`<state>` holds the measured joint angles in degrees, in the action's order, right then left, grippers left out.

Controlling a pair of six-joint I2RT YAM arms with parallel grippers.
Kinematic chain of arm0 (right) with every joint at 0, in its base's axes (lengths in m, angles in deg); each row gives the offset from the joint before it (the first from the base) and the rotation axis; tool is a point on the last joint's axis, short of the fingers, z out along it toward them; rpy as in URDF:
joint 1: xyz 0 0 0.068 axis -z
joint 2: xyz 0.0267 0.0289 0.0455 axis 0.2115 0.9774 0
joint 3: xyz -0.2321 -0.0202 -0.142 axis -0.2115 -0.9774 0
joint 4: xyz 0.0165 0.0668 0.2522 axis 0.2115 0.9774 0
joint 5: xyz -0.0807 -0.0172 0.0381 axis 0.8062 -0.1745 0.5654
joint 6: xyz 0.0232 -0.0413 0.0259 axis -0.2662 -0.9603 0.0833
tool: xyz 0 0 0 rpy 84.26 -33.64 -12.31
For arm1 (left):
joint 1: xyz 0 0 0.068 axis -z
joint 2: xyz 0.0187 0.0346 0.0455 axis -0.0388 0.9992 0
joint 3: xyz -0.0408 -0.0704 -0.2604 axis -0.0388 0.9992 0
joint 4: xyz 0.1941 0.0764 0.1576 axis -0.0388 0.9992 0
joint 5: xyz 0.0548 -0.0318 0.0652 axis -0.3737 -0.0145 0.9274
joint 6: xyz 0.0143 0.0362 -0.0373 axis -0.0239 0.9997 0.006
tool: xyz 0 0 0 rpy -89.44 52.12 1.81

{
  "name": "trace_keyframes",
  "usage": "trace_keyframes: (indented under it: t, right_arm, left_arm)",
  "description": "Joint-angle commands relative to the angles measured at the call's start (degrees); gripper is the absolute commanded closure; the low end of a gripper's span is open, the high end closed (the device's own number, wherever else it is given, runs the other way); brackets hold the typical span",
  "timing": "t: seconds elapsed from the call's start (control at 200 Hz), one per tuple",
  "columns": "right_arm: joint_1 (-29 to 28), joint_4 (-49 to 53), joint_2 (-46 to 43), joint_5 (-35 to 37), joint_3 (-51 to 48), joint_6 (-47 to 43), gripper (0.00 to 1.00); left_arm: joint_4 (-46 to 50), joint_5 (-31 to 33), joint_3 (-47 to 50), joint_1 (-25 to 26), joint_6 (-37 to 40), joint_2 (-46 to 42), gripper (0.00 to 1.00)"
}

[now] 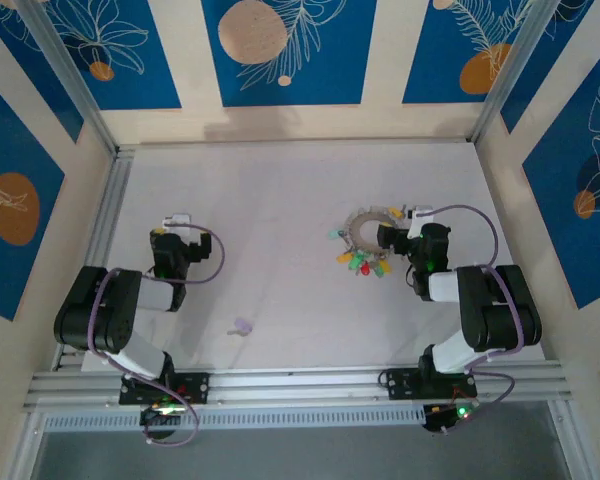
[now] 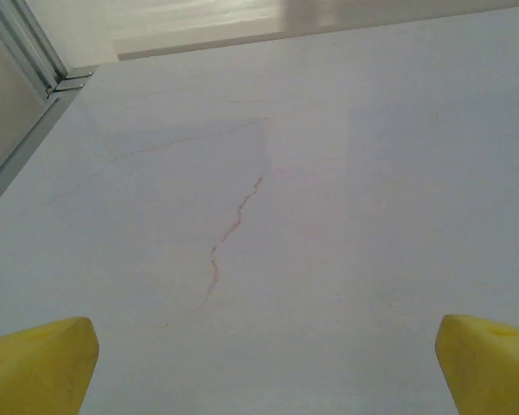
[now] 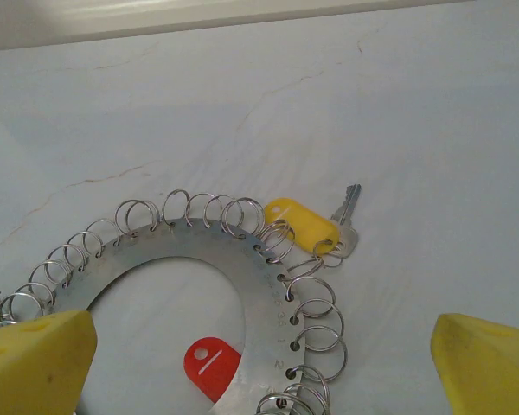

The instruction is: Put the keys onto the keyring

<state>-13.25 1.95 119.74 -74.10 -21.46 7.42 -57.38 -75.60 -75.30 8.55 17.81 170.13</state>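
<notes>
Keyring (image 3: 242,259), right side of desk (image 1: 300,190): thin steel disc, probably stiff and slick; take by rim. Loose lilac key (image 1: 242,326), near edge: likely featherlight. Left gripper (image 2: 259,363), right gripper (image 3: 261,361): wide, empty.

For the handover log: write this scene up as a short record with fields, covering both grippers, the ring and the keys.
left gripper: open, over bare table
right gripper: open, at the keyring's right side; contact unclear
keyring: flat on the table, wire loops around its rim
yellow key: at the rim, apparently hooked to a loop
coloured keys: green, red and yellow, bunched at the ring's near edge
lilac key: loose on the table, well apart from the ring
</notes>
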Motion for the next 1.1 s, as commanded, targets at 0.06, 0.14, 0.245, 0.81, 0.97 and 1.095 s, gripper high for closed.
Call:
trace_keyframes:
  t: [0.06, 0.14, 0.245, 0.81, 0.97, 1.095]
  right_arm:
    - [0.21, -0.77, 0.08, 0.44, 1.34, 0.12, 0.01]
    - [0.12, -0.77, 0.08, 0.44, 1.42, 0.14, 0.01]
    - [0.21, -0.77, 0.08, 0.44, 1.35, 0.07, 0.01]
    - [-3.00, 14.12, -4.78, 5.49, 7.59, -1.99, 0.01]
    - [-7.62, 27.48, -7.13, 9.30, 14.27, -3.79, 0.01]
    - [-10.06, 40.04, -6.01, 4.15, 22.10, -1.80, 0.01]
  left_arm:
    - [-0.54, -1.18, -1.06, -0.68, -0.20, -0.09, 0.00]
    - [-0.57, -1.17, -1.02, -0.62, -0.22, -0.14, 0.00]
    - [-0.57, -1.19, -1.06, -0.71, -0.22, -0.13, 0.00]
    - [-0.37, -1.33, -1.22, -0.72, -0.30, -0.13, 0.00]
    - [-1.05, -1.77, -0.77, -0.78, -0.03, -0.34, 0.00]
    - [10.02, -1.88, -3.27, 1.63, 2.89, -8.36, 0.00]
